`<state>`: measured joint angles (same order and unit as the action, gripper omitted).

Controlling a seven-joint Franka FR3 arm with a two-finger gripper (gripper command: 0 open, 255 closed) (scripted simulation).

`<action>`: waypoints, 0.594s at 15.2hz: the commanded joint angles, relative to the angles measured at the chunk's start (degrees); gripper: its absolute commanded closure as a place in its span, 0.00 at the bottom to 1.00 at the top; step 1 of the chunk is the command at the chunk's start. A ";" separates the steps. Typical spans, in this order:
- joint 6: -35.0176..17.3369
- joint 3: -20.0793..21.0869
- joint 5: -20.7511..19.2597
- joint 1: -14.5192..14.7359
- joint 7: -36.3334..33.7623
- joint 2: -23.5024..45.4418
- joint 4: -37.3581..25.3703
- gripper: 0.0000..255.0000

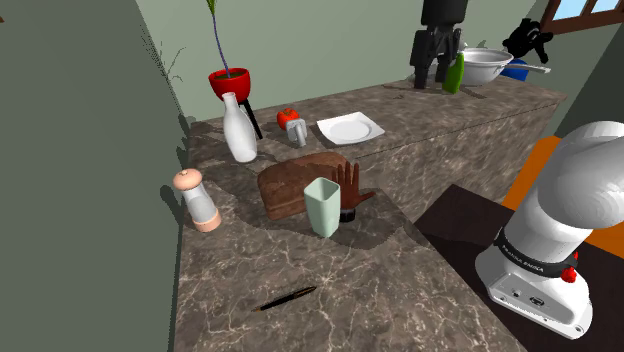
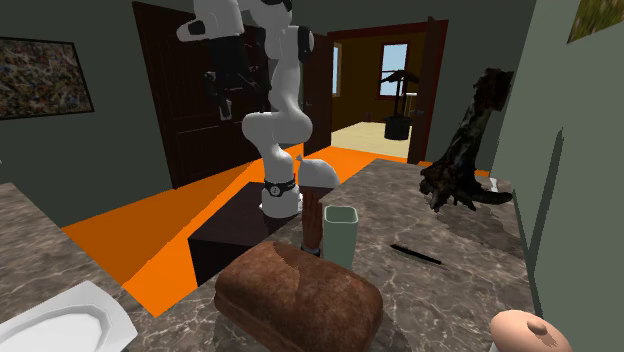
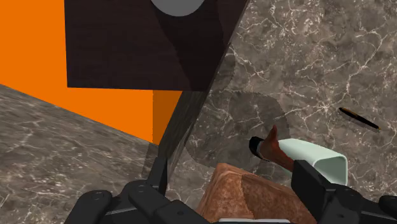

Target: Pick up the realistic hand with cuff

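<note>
**Operator:** Gripper (image 3: 232, 164) status?

**Technician:** Released. Fingers apart, clasping nothing. Held high above the counter (image 1: 380, 300), well apart from every item.

**Operator:** Target location?

**Technician:** Brown hand (image 1: 352, 186), upright on a dark cuff. Just beside the end of the bread loaf (image 1: 288, 188) and, in the shoulder view, just to the right of and slightly behind the pale green cup (image 1: 322, 206). Contact with either not confirmable.

**Operator:** Likely faults on approach?

**Technician:** Finger strike on cup or loaf, caused by the tight clearance on those sides. Probable result: toppled cup or displaced target. Closure on the splayed digits rather than palm or wrist: probable slip. Descend straight down, align jaws across the free sides, and close only after confirming clearance.
</note>
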<state>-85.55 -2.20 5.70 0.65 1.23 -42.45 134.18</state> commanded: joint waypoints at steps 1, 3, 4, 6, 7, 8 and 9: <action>0.00 0.00 0.00 0.00 0.00 0.00 0.00 0.00; -4.56 2.42 0.43 1.05 -0.71 -1.68 4.04 0.00; -6.87 3.66 0.66 1.60 -1.08 -2.37 5.97 0.00; -11.59 6.20 1.14 2.76 -1.87 -3.46 9.64 0.00; -14.01 7.51 1.39 3.37 -2.29 -3.83 11.38 0.00; -16.46 8.84 1.63 3.98 -2.74 -4.08 13.04 0.00; -18.96 10.21 1.87 4.61 -3.22 -4.20 14.64 0.00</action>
<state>-101.74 6.95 7.59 4.82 -1.88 -46.60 147.18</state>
